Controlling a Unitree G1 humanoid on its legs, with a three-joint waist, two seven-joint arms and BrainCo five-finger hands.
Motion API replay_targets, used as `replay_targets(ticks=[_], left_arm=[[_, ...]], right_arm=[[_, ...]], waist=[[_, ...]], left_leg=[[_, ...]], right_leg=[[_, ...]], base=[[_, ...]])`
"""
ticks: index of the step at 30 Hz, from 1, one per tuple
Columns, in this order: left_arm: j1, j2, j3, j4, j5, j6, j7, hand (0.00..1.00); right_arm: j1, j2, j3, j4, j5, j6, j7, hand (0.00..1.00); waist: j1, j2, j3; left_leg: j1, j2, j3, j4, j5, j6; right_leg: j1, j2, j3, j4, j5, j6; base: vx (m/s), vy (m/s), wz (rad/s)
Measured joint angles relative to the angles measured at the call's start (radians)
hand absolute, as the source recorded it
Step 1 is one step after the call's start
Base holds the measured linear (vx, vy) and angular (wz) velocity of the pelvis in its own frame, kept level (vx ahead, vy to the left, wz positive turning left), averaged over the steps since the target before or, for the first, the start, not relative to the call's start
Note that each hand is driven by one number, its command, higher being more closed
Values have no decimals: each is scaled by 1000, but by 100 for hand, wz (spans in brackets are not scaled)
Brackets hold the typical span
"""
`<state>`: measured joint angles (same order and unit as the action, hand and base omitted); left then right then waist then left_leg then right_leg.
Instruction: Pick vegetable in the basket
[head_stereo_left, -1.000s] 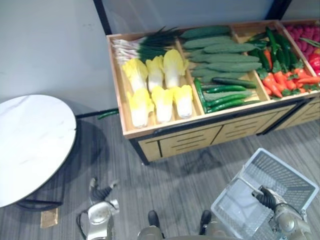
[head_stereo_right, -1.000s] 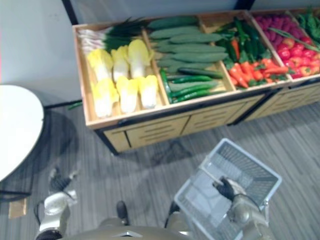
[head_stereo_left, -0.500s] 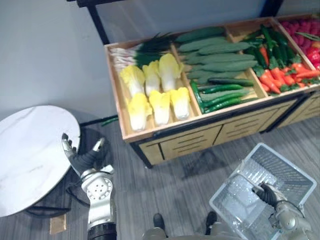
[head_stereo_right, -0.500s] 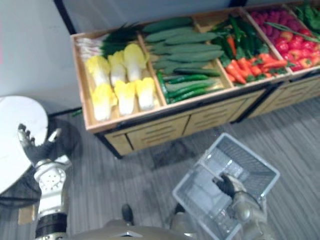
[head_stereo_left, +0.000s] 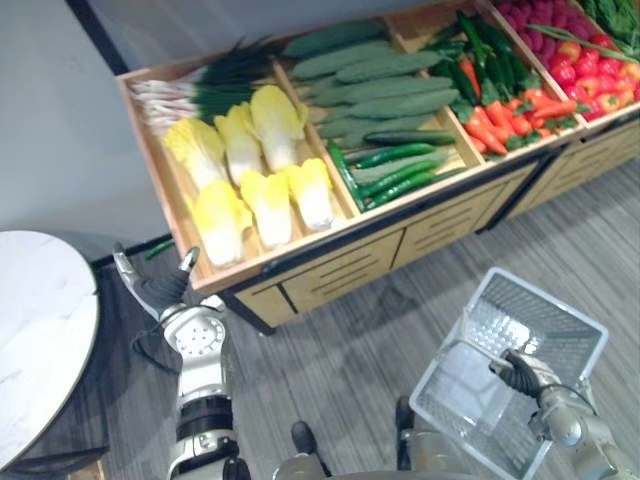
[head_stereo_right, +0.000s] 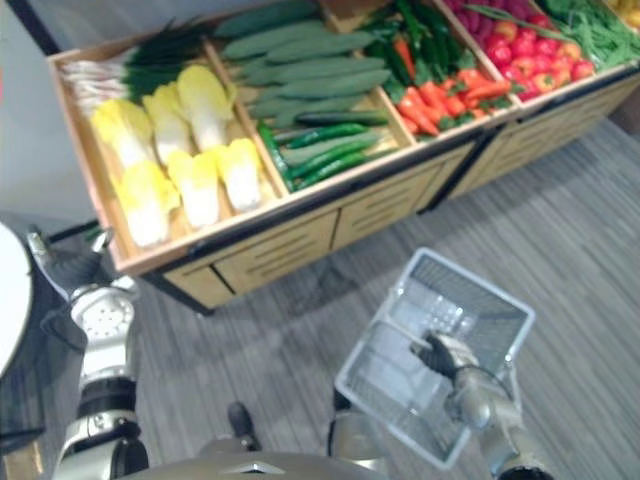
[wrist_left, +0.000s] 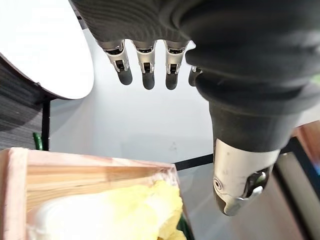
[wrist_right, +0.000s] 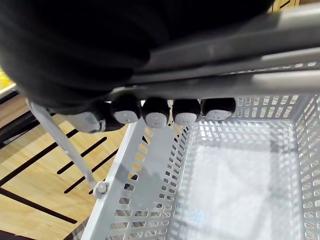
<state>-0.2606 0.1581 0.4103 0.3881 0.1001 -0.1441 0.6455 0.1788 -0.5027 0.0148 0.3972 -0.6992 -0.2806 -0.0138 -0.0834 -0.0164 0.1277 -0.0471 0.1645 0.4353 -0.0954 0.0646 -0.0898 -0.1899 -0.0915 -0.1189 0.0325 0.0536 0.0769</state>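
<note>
Item one, my right hand (head_stereo_left: 520, 372): fingers (wrist_right: 156, 114) curled tight round the handle (wrist_right: 235, 52) of the grey mesh basket (head_stereo_left: 545, 322), which hangs over the floor in front of the wooden stand (head_stereo_left: 330, 278). Item two, my left hand (head_stereo_left: 158, 290): fingers (wrist_left: 145, 65) straight and spread, holding nothing, raised just beside the stand's front-left corner, near the round white tabletop (head_stereo_left: 40, 340). Item three, vegetables, nearly all in the stand's compartments: scallions (head_stereo_left: 175, 95) behind yellow cabbages (head_stereo_left: 270, 205) nearest my left hand, cucumbers (head_stereo_left: 385, 85) in the next bin, carrots (head_stereo_left: 495, 125) beyond.
</note>
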Motion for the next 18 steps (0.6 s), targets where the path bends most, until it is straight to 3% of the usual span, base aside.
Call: replay_targets(ticks=[11,18], left_arm=[[-192,109,67,177,-20,45,25,0],[-256,119,62,218,-19,62,26,0]], right_arm=[[-87,-38,74,-13,1,-14,-2,100],[-101,-38,106,-38,3,-17,-27,100]], waist=[[-18,-28,82],[-18,-28,105]], left_leg=[[-56,-6,40,0,4,3],[-58,-8,43,0,3,3]], right_leg=[[-61,4,48,-45,54,-4],[-64,4,65,-53,56,-3]], base=[[7,-3,-10],[7,-1,-1]])
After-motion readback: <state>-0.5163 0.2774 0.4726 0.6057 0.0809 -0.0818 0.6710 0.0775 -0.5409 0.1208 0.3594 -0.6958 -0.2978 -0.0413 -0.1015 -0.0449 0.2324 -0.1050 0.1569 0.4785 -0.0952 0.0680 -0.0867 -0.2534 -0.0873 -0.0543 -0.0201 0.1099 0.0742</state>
